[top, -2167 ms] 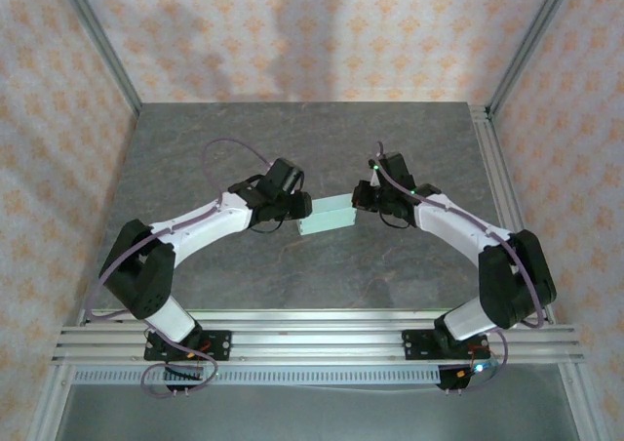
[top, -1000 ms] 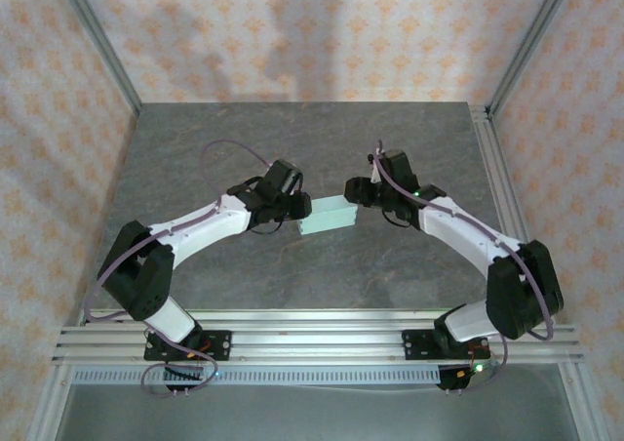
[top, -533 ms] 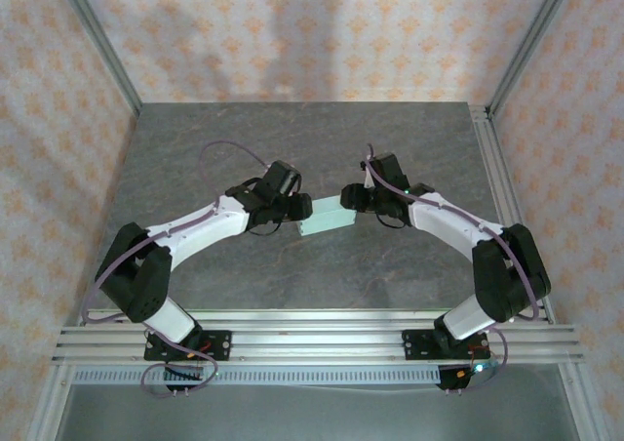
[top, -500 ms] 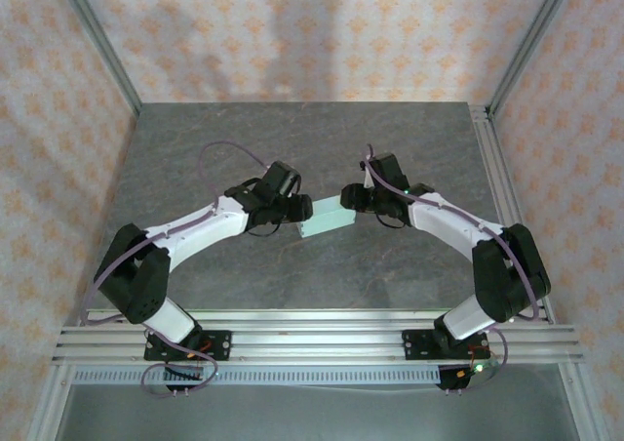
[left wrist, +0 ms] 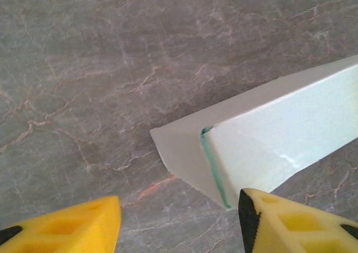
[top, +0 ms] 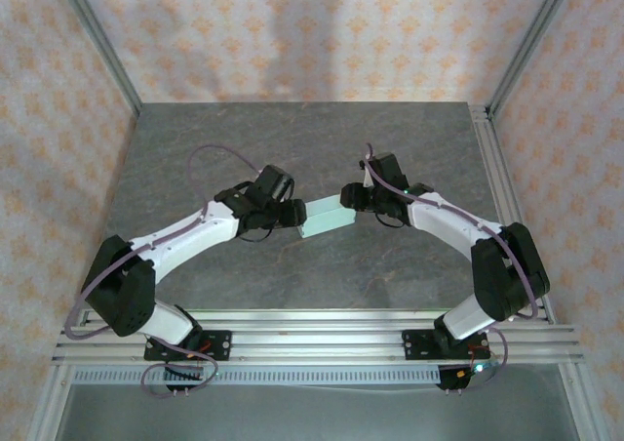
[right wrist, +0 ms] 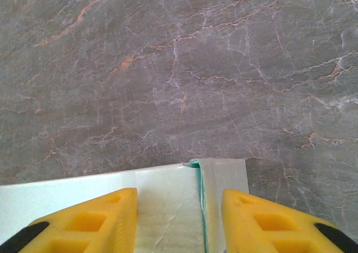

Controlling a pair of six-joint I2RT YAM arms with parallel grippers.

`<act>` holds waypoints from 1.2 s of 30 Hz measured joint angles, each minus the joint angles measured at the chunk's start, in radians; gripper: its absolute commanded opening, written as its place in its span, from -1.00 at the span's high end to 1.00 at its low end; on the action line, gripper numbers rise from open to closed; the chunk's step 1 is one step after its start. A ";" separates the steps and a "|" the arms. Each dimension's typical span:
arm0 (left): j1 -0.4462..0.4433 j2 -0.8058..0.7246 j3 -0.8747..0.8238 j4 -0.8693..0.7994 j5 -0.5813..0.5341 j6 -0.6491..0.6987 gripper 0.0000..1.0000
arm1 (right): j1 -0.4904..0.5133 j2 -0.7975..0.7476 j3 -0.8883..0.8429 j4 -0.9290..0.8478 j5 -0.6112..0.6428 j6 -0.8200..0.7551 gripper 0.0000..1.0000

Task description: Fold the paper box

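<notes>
Grip the paper box (top: 327, 217), light, easily creased card likely to slide on the counter (top: 292, 139), at its folded ends; left tool (left wrist: 179, 200) and right tool (right wrist: 179, 194) are spread

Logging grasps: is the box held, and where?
Nothing held: left gripper gapes at one end of the paper box; right gripper lies open over the other.

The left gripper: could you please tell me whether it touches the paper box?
Cannot tell. Left wrist view: one finger of the left gripper meets the paper box at its corner with no visible gap, but contact isn't plain; the other finger stands clear.
</notes>
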 measured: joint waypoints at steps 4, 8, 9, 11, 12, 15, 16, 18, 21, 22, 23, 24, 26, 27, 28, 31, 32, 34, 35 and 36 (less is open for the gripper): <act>0.000 0.015 -0.021 0.015 0.007 -0.014 0.09 | 0.000 0.000 0.000 0.000 -0.002 0.000 0.17; 0.000 0.049 -0.055 0.040 0.019 -0.033 0.24 | 0.000 0.000 0.000 0.000 -0.002 0.000 0.17; 0.000 0.056 -0.064 0.042 0.021 -0.035 0.25 | 0.000 0.000 0.000 0.000 -0.002 0.000 0.17; 0.000 0.065 -0.082 0.042 0.022 -0.039 0.25 | 0.000 -0.001 0.000 -0.001 -0.002 0.000 0.17; 0.000 0.065 -0.090 0.041 0.023 -0.039 0.25 | 0.000 -0.001 0.000 -0.001 -0.002 0.000 0.17; 0.000 0.063 -0.093 0.042 0.024 -0.038 0.19 | 0.000 -0.001 0.000 -0.001 -0.002 0.000 0.17; 0.000 0.058 -0.092 0.040 0.024 -0.037 0.18 | 0.000 -0.001 0.000 -0.001 -0.002 0.000 0.17; 0.000 0.046 -0.086 0.036 0.024 -0.037 0.14 | 0.000 -0.001 0.000 -0.001 -0.002 -0.001 0.17; 0.003 0.025 -0.057 0.032 0.024 -0.035 0.08 | 0.000 -0.001 0.000 -0.001 -0.002 -0.001 0.17; 0.005 0.017 -0.045 0.033 0.024 -0.034 0.06 | 0.000 -0.001 0.000 -0.001 -0.002 -0.001 0.17; 0.007 0.011 -0.037 0.033 0.024 -0.035 0.04 | 0.000 -0.001 0.000 -0.001 -0.002 -0.001 0.17; 0.008 0.003 -0.025 0.034 0.024 -0.035 0.02 | 0.000 -0.001 0.000 -0.001 -0.002 -0.001 0.17; 0.012 -0.002 -0.009 0.034 0.024 -0.035 -0.02 | 0.000 -0.001 0.000 -0.001 -0.002 -0.001 0.17; 0.014 -0.002 -0.002 0.037 0.025 -0.035 -0.03 | 0.000 -0.001 0.000 -0.001 -0.002 -0.001 0.17; 0.018 -0.002 0.003 0.040 0.026 -0.035 -0.03 | 0.000 -0.001 0.000 -0.001 -0.002 -0.001 0.17; 0.027 0.009 0.013 0.052 0.031 -0.035 -0.01 | 0.000 -0.001 0.000 -0.002 -0.002 -0.001 0.17; 0.027 0.018 0.015 0.057 0.036 -0.035 0.03 | 0.000 -0.001 0.000 -0.002 -0.002 -0.001 0.17; 0.031 0.043 0.018 0.067 0.044 -0.035 0.11 | 0.000 -0.002 0.000 -0.005 -0.001 0.000 0.17; 0.031 0.053 0.018 0.070 0.046 -0.037 0.14 | 0.000 -0.003 0.000 -0.006 0.000 -0.001 0.17; 0.031 0.061 0.017 0.080 0.053 -0.039 0.17 | 0.000 -0.003 0.000 -0.008 0.002 -0.001 0.17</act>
